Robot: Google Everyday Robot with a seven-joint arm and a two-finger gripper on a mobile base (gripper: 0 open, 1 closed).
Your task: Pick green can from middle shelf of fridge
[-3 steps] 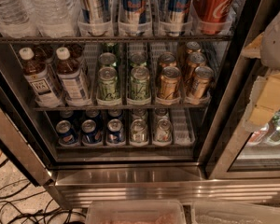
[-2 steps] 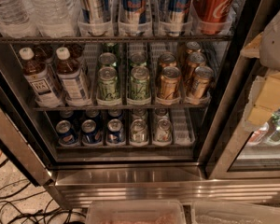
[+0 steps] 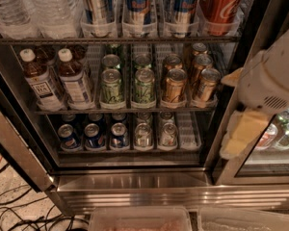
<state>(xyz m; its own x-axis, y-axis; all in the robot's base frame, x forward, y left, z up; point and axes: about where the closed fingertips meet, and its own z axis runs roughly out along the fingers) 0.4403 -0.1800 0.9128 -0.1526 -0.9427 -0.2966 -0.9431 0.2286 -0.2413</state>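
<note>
The fridge (image 3: pixel 135 179) stands open in front of me. Its middle shelf (image 3: pixel 120 110) is a dark wire rack with clear lane trays. Two pale green cans stand at its front, one on the left (image 3: pixel 111 86) and one (image 3: pixel 143 86) beside it, with more green cans behind them. Gold-bronze cans (image 3: pixel 174 85) fill the lanes to their right. My gripper (image 3: pixel 243 131), on the white arm (image 3: pixel 272 78), hangs at the right by the fridge's dark door post. It is outside the shelf, well right of the green cans, and holds nothing that I can see.
Two tea bottles (image 3: pixel 74 80) stand at the middle shelf's left. The top shelf holds water bottles (image 3: pixel 53 8), tall blue cans (image 3: pixel 137 6) and a red can (image 3: pixel 221 6). The bottom shelf holds blue cans (image 3: pixel 94 136) and silver cans (image 3: pixel 143 134). Cables (image 3: pixel 19 215) lie on the floor at the left.
The arm and gripper have moved left and down, further into view at the right. The cans and shelves have not moved.
</note>
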